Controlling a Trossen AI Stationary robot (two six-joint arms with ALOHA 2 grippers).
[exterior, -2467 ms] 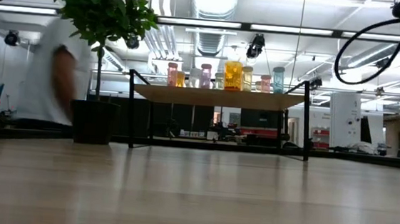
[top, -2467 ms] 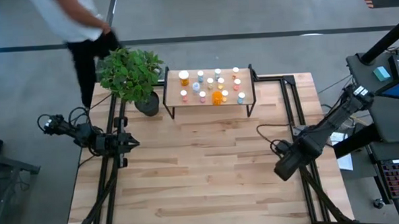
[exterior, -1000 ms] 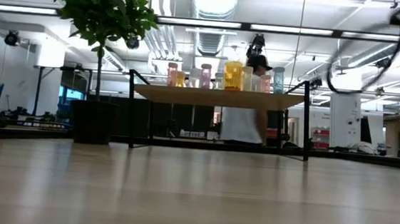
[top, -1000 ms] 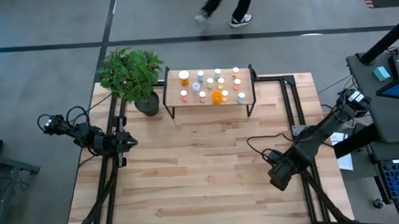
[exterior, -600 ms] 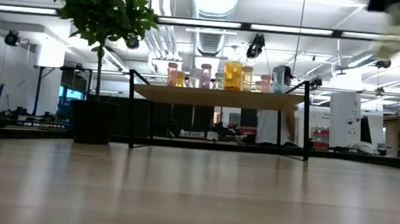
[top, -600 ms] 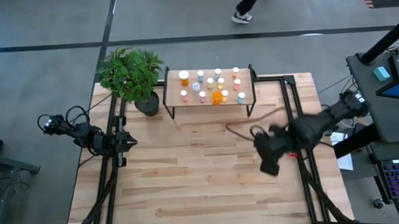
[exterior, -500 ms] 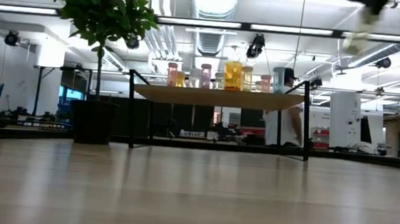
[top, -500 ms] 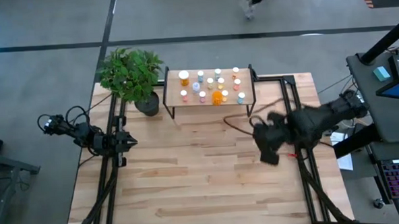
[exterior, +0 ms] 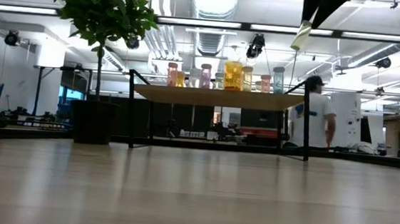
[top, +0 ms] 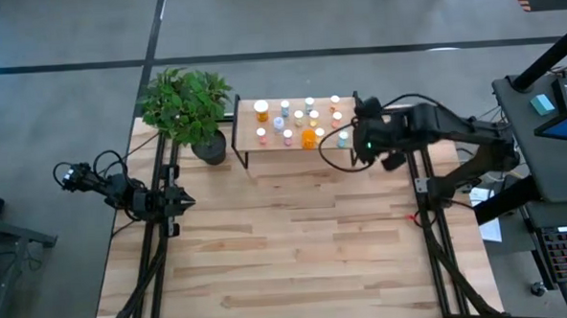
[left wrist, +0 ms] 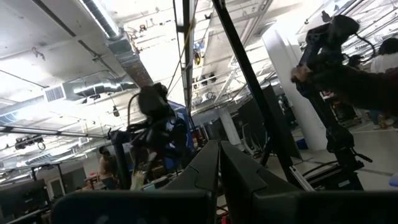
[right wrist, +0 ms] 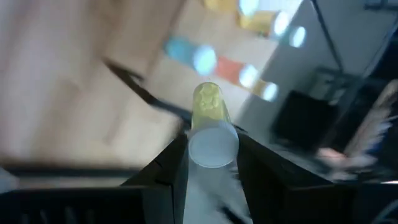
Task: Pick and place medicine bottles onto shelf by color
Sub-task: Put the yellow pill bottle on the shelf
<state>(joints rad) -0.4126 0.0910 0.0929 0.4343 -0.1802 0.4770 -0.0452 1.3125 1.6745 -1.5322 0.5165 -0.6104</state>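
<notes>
Right gripper (top: 363, 142) with yellow bottle (right wrist: 211, 124) at shelf (top: 275, 143) edge

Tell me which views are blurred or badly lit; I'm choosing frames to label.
Right wrist view: background smeared, but the small yellow pale-capped bottle in the right end effector stays sharp. Left wrist view: bright ceiling lights leave the shut left end effector a dark silhouette. Low view: the ceiling light glares, and the wooden black-legged shelf is backlit. High view: evenly lit, sharp.
</notes>
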